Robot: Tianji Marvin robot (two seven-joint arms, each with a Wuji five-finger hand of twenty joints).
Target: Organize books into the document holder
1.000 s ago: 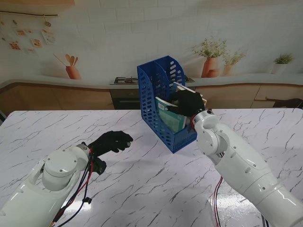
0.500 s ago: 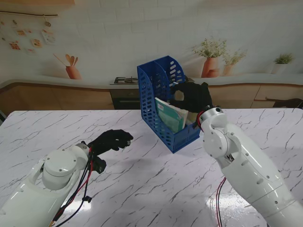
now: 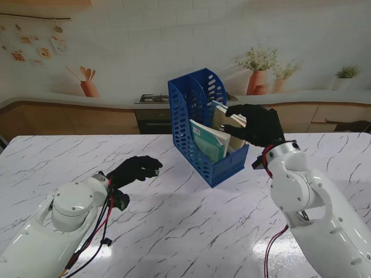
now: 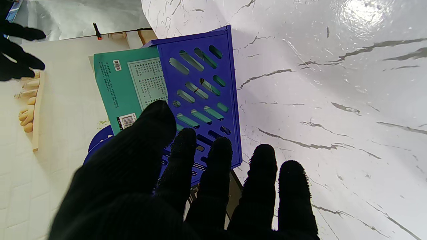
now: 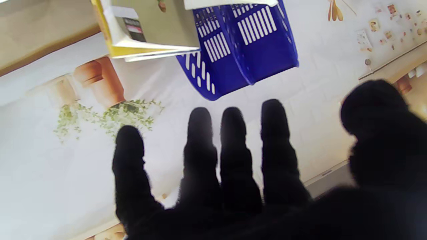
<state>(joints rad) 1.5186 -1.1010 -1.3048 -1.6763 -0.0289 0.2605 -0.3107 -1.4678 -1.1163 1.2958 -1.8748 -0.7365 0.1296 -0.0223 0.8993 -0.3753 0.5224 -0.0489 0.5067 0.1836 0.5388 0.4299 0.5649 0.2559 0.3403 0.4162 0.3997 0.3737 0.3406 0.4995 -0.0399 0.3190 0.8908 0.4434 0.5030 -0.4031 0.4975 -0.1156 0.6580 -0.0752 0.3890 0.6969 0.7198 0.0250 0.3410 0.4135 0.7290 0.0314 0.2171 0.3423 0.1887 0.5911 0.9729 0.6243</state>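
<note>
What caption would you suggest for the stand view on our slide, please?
Open right robot hand beside a blue document holder holding books; left robot hand empty.

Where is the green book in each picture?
Stand view: the green book stands in the blue holder, middle of the picture.
Left wrist view: green book sticks out of the holder.
Right wrist view: not in it.
Shared landmark: the blue holder.

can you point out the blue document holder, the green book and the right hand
blue document holder [image 3: 186, 124], stand view, on its slotted left side wall
green book [image 3: 208, 141], stand view, on its cover inside the holder
right hand [image 3: 262, 125], stand view, on the back of the black glove
</note>
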